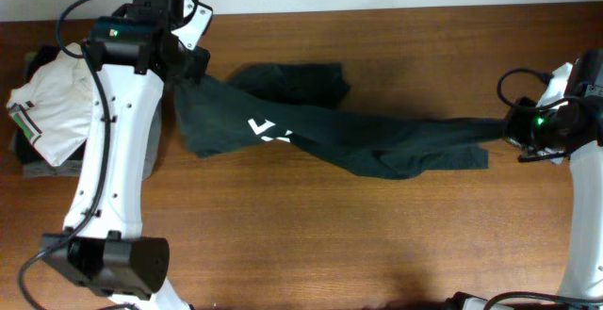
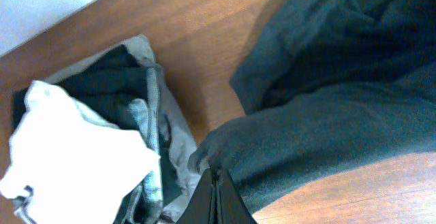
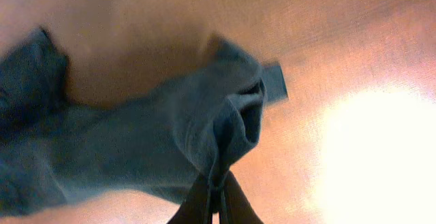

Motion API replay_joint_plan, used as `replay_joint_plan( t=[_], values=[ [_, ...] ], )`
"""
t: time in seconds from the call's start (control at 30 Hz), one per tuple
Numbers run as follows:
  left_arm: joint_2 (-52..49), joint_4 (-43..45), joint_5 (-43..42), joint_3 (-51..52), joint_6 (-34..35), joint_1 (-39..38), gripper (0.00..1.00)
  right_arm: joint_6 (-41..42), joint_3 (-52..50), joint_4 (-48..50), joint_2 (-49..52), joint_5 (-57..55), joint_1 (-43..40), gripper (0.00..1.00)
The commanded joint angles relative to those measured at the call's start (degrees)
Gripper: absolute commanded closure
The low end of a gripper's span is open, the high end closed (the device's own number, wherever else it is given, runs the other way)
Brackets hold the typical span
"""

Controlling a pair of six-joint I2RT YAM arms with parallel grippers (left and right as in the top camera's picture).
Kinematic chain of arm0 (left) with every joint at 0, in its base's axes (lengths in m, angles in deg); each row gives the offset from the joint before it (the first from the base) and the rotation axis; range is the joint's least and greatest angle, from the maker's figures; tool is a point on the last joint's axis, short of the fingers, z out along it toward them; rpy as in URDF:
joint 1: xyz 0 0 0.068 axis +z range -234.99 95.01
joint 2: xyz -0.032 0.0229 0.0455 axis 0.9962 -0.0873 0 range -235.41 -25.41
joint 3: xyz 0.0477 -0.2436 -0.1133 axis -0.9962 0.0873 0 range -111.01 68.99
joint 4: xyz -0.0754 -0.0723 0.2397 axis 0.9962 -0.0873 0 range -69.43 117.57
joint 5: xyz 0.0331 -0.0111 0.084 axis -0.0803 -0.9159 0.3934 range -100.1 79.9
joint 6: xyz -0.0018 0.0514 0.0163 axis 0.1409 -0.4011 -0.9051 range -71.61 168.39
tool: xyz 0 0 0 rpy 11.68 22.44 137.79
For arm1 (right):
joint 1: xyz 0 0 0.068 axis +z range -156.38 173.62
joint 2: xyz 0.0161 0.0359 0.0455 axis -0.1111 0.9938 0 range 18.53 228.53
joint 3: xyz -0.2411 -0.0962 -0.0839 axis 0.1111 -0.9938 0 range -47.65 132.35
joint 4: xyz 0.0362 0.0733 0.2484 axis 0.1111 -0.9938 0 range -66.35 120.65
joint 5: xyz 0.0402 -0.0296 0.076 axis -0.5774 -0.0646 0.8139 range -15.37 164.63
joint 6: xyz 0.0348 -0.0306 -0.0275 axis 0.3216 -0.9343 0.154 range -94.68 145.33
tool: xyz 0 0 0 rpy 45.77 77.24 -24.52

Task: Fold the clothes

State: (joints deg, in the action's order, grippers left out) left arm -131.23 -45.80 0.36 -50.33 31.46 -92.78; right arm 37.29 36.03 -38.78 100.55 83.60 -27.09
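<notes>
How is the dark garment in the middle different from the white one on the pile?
The dark garment is blackish green with white marks; the white garment is pale. The dark garment lies stretched long across the table, while the white garment sits crumpled on a pile of clothes. The left gripper and right gripper each pinch the dark garment; nothing holds the white garment. Both are soft cloth.

A dark tee (image 1: pixel 358 142) with white lettering stretches across the bench (image 1: pixel 377 244), held between left gripper (image 1: pixel 191 68) and right gripper (image 1: pixel 509 127); folded clothes (image 1: pixel 47 112) lie far left.
</notes>
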Motion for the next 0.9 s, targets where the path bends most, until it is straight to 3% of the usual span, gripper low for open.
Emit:
replay_joint_plan(
  t=[0.0, 0.1, 0.17, 0.2, 0.27, 0.43, 0.53, 0.77, 0.87],
  values=[
    [7.21, 1.62, 2.89, -0.09, -0.7, 0.46, 1.0, 0.55, 0.7, -8.15, 2.14, -2.16, -0.2, 0.96],
    [7.82, 0.46, 2.89, -0.07, -0.7, 0.46, 1.0, -0.59, -4.87, -16.04, 3.23, -2.19, 1.62, 0.96],
    [7.82, 0.48, 2.93, -0.07, -0.7, 0.46, 1.0, -0.72, -9.9, -14.91, 3.23, -2.19, 2.4, 0.83],
    [7.82, 0.48, 2.93, -0.07, -0.72, 0.46, 1.0, -0.74, -12.46, -13.62, 3.23, -2.19, 2.38, 0.75],
    [7.82, 0.31, 4.42, -0.07, -0.7, 0.46, 1.0, -0.72, -18.16, -8.44, 3.28, -2.19, 2.34, 0.74],
    [7.82, 0.24, 4.37, -0.07, -0.7, 0.46, 1.0, -1.18, -21.46, 2.25, 3.34, -1.46, 2.34, 0.69],
    [7.82, 0.04, 4.35, -0.07, -0.7, 0.46, 1.0, -7.78, -27.98, 6.14, 3.58, 10.14, 2.45, 0.57],
    [7.82, 0.11, 4.33, -0.07, -0.7, 0.46, 1.0, -7.87, -42.14, 25.59, 3.58, 15.56, 2.45, 0.57],
    [7.82, 0.11, 3.91, -0.07, -0.7, 0.46, 1.0, -6.23, -46.07, 33.24, 3.61, 15.61, 2.45, 0.61]
  ],
)
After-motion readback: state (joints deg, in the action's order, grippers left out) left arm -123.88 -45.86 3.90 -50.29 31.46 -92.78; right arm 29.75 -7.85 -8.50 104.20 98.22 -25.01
